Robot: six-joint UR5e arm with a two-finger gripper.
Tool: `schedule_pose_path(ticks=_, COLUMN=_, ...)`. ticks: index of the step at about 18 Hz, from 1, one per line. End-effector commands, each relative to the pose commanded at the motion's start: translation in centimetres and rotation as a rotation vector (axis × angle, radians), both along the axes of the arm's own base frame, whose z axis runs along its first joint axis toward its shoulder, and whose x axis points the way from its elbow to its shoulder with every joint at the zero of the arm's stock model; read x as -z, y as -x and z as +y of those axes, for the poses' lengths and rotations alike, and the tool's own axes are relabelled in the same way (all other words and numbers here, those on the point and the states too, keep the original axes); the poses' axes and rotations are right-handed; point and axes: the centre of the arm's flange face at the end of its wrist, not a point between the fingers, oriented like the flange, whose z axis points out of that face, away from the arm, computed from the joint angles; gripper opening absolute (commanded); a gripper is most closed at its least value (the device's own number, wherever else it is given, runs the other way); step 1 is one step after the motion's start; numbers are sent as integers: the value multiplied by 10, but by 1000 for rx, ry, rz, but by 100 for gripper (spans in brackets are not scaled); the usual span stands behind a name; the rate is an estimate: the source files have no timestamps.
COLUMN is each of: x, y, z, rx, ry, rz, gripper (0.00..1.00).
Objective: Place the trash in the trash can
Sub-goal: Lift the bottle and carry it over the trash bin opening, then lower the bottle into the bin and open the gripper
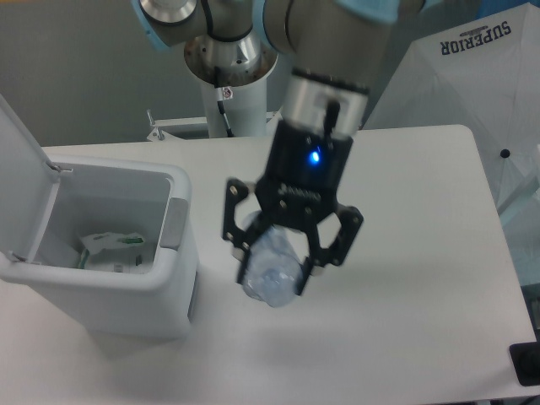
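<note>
Camera: "SUPERIOR" on white umbrella [472, 76]; jaws grip bottle [272, 268].

The trash can [126, 278] is sitting on the left part of the table [422, 253], its lid [21, 177] standing open on the far-left side. The packet [110, 249] is lying inside it, down at the bottom. To the right of the can, the gripper [283, 270] is hanging above the table's middle with the bottle [272, 268] sitting between its fingers, clear of the tabletop. The arm's base [228, 59] is standing behind the table's far edge. An umbrella [472, 84] is leaning beyond the far right corner.
</note>
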Motion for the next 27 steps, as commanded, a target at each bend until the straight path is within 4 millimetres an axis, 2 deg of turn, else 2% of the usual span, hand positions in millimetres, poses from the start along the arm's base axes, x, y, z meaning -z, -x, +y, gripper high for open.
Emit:
schedule_pose_path(ticks=3, x=-8, y=-12, z=3, rx=62, ry=-54, rz=-34, gripper=56)
schedule_pose_path(ticks=6, x=-27, y=-27, z=-2, rx=109, ry=-110, rz=-50, gripper=55)
schedule_pose_path(ticks=11, x=-30, y=-49, z=3, rx=131, ry=-116, rz=-87, gripper=54)
schedule_pose_path(ticks=14, x=-24, y=-66, z=16, rx=167, ry=-107, rz=-96, gripper=54)
schedule_pose_path(ticks=18, x=-3, y=-85, z=29, rx=206, ry=-98, rz=-101, gripper=54)
schedule_pose_path(ticks=27, x=37, y=-94, z=35, rx=246, ry=-72, rz=-101, gripper=54)
